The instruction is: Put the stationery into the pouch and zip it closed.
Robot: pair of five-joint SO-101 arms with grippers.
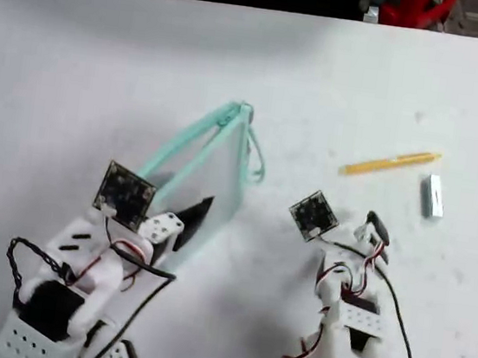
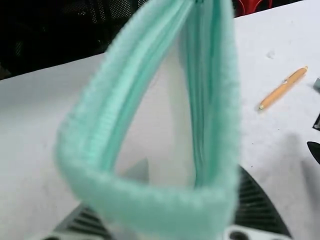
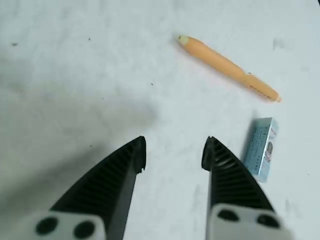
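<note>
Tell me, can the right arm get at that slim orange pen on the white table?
Probably yes. The right gripper hangs open over the white table, and the slim orange pen lies ahead with nothing between them. The small blue box lies apart from the pen.

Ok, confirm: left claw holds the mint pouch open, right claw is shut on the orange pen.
Not quite. The right claw is open and empty; the orange pen lies on the table, per the right wrist view. The left claw does hold the mint pouch open.

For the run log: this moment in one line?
left gripper: shut on unzipped pouch | right gripper: open, empty | pen, eraser: on table
</note>
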